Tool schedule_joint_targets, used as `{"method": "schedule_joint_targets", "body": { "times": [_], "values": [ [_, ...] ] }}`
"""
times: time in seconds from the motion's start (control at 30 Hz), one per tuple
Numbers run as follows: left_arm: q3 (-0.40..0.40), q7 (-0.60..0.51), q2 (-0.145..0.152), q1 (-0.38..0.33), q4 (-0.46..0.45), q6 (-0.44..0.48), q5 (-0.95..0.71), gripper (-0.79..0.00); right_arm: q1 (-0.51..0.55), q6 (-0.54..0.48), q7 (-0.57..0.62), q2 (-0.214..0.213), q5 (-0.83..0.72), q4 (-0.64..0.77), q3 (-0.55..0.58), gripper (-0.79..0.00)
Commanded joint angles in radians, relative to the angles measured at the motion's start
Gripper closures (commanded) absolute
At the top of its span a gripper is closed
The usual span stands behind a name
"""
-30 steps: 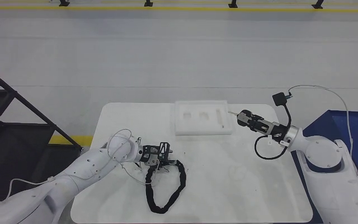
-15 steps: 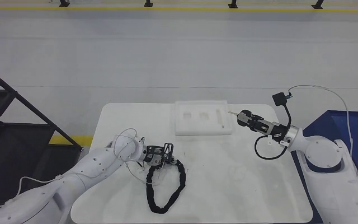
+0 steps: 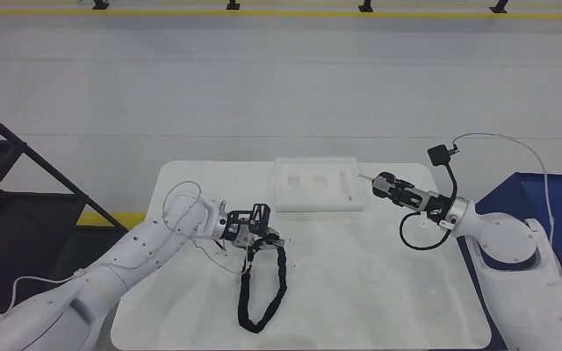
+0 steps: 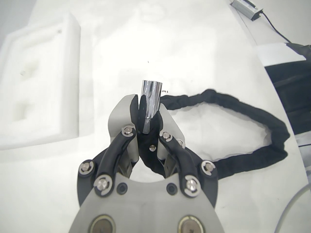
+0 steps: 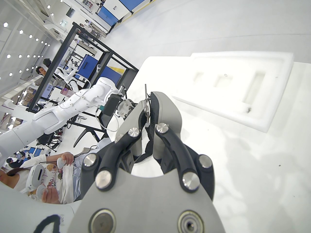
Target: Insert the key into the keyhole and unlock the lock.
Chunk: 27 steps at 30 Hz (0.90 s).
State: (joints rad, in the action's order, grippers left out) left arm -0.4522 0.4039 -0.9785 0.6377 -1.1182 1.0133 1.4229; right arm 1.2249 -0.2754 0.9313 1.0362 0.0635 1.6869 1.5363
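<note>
The task is judged to be at an early stage: both parts are grasped, but nothing is inserted or turned yet.

The lock (image 4: 151, 95), a chrome barrel, is clenched between the pads of the left tool (image 4: 145, 103), with its free end pointing away from the wrist. Its black-sleeved chain (image 4: 243, 112) is looped from the barrel and laid out on the bench (image 3: 395, 290). In the top view the left tool (image 3: 255, 235) is seen near the bench's middle, just in front of the white foam tray (image 3: 316, 184).

The key (image 5: 145, 93) is pinched in the right tool (image 5: 147, 100), its blade sticking out past the fingertips. From above, the right tool (image 3: 379, 182) is held over the bench beside the tray's far corner, with the key (image 3: 362, 178) aimed roughly toward the tray.

The key and the lock are well apart, with the tray's corner between them. What is left is judged to be bringing the two together, lining the blade up with the barrel's end, pushing it in and turning it.
</note>
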Motion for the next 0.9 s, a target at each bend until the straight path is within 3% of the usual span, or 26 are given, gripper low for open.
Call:
{"method": "schedule_joint_targets", "body": {
  "times": [0.0,0.27,0.43,0.67,0.87],
  "values": [
    [-0.022,0.005,0.016,-0.001,-0.032,-0.001,-0.032,0.000,0.000,0.000,0.000,0.000,0.000,0.000,0.000,0.000],
    [-0.098,-0.103,0.076,-0.014,-0.196,-0.001,-0.259,0.000,0.004,0.003,0.001,0.000,0.003,0.004,-0.004,0.000],
    [-0.137,-0.180,0.089,-0.018,-0.283,-0.009,-0.306,0.000,0.005,0.012,0.123,-0.012,-0.002,0.071,0.000,0.000],
    [-0.151,-0.252,0.062,-0.039,-0.315,-0.062,-0.405,0.000,0.041,0.029,0.243,-0.029,-0.040,0.200,0.035,0.000],
    [-0.108,-0.263,0.013,-0.081,-0.303,-0.064,-0.380,0.000,0.077,0.041,0.256,-0.039,-0.019,0.299,0.062,0.000]
  ]
}}
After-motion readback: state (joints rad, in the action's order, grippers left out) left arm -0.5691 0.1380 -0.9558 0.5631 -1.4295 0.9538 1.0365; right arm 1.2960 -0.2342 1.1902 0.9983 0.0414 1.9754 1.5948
